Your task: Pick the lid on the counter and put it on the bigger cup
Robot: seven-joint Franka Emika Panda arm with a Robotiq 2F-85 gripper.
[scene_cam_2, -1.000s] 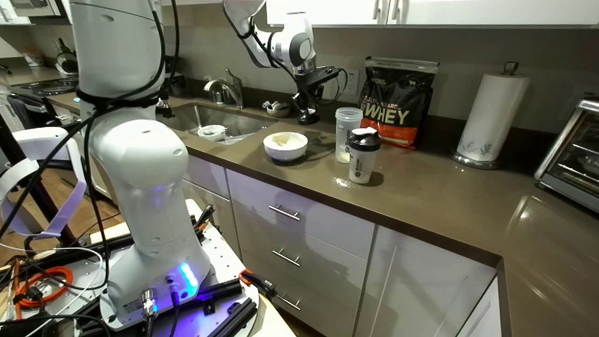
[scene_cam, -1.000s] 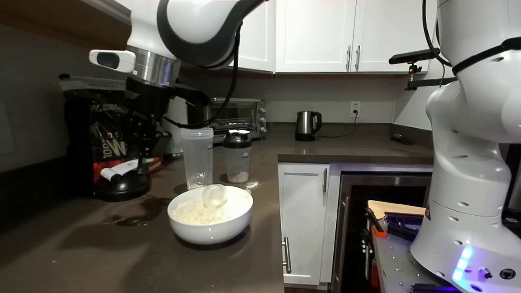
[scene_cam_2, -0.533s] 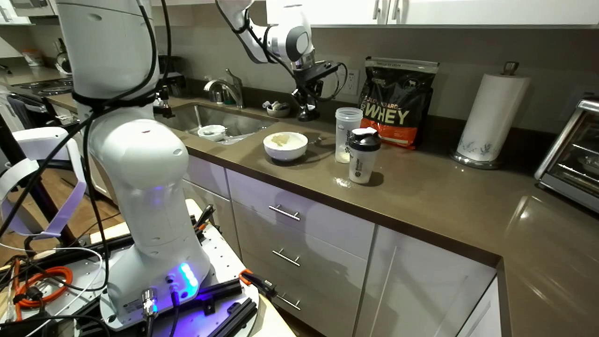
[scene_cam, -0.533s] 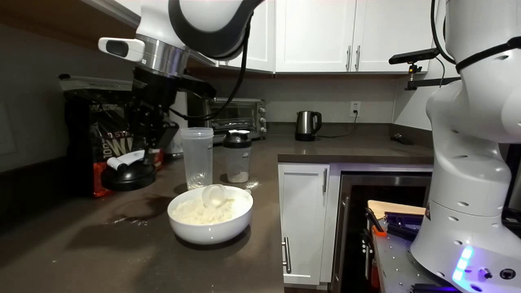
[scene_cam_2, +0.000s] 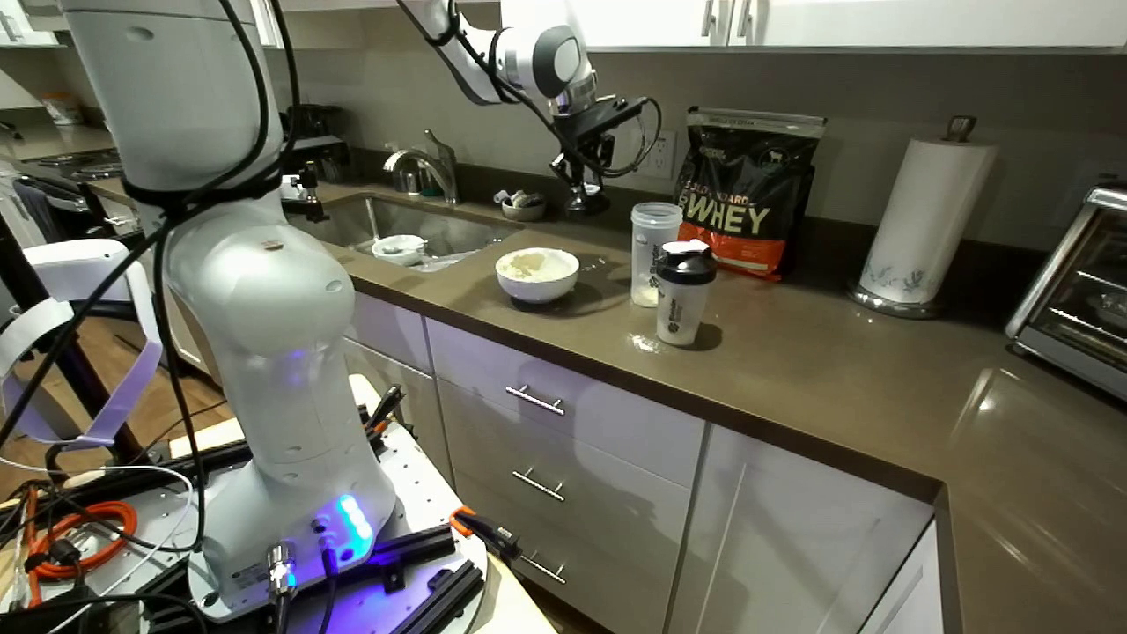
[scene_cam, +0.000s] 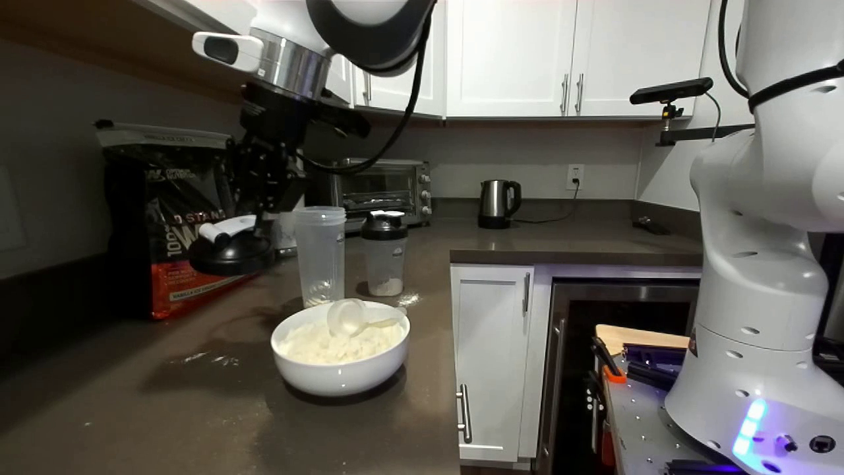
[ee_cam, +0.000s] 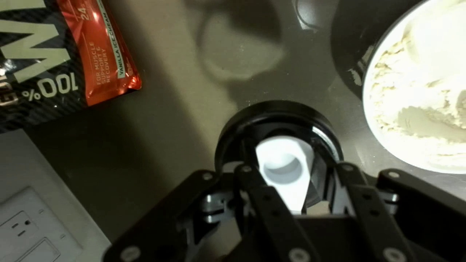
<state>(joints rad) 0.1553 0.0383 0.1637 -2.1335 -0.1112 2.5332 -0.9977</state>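
Note:
The round black lid (scene_cam: 231, 258) with its white flip part hangs above the counter (scene_cam: 125, 409). It also shows in an exterior view (scene_cam_2: 587, 205) and in the wrist view (ee_cam: 278, 112). My gripper (ee_cam: 285, 156) is shut on the lid's raised middle, with a finger on either side of the white part. The gripper also shows in both exterior views (scene_cam: 257, 221) (scene_cam_2: 585, 183). The bigger cup (scene_cam: 321, 257), tall, clear and open-topped, stands upright to the right of the lid; it also shows in an exterior view (scene_cam_2: 653, 255). The wrist view does not show the cup.
A white bowl (scene_cam: 339, 376) of powder with a scoop stands near the cup, also in the wrist view (ee_cam: 369, 100). A shorter cup (scene_cam_2: 682, 304) with a black lid stands beside the bigger cup. A whey bag (scene_cam_2: 748, 194) stands behind, close to the lid (ee_cam: 65, 54).
My gripper has risen from near the counter with the lid in it and has moved toward the bigger cup. The bowl, cups and bag have not moved.

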